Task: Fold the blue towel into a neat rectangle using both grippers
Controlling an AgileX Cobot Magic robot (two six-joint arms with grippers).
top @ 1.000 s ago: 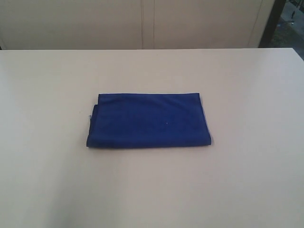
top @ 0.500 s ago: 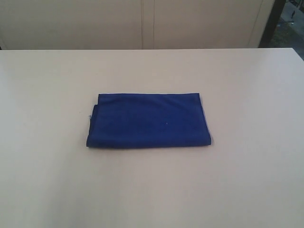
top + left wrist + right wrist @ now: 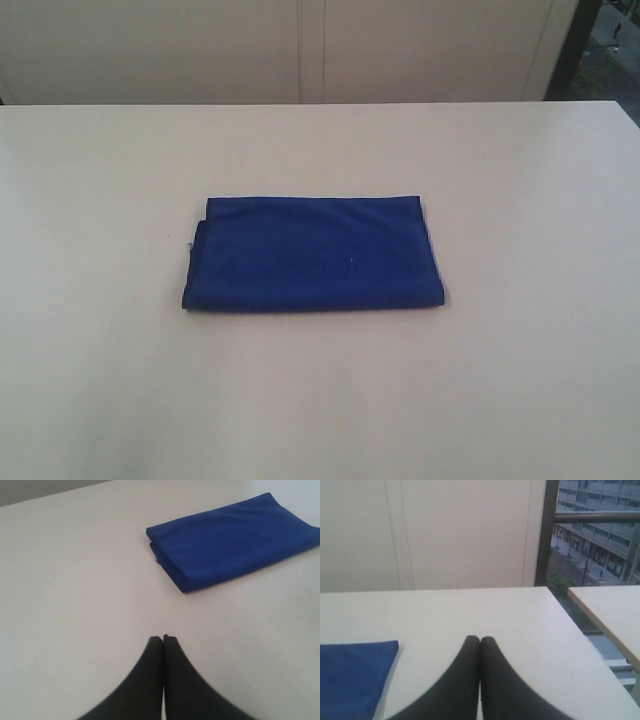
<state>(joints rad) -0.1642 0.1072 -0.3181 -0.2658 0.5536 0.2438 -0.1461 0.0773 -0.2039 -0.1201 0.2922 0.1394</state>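
The blue towel (image 3: 312,253) lies folded into a flat rectangle in the middle of the table, with layered edges at its left end. No arm shows in the exterior view. In the left wrist view the left gripper (image 3: 163,639) is shut and empty above bare table, well apart from the blue towel (image 3: 230,540). My right gripper (image 3: 480,639) is also shut with nothing in it, over bare table beside one corner of the blue towel (image 3: 350,677).
The pale table (image 3: 520,180) reaches a beige panelled wall (image 3: 300,50) at the back. In the right wrist view the table's edge (image 3: 580,635) drops off beside a second table (image 3: 615,610) and a window with a dark post (image 3: 546,530).
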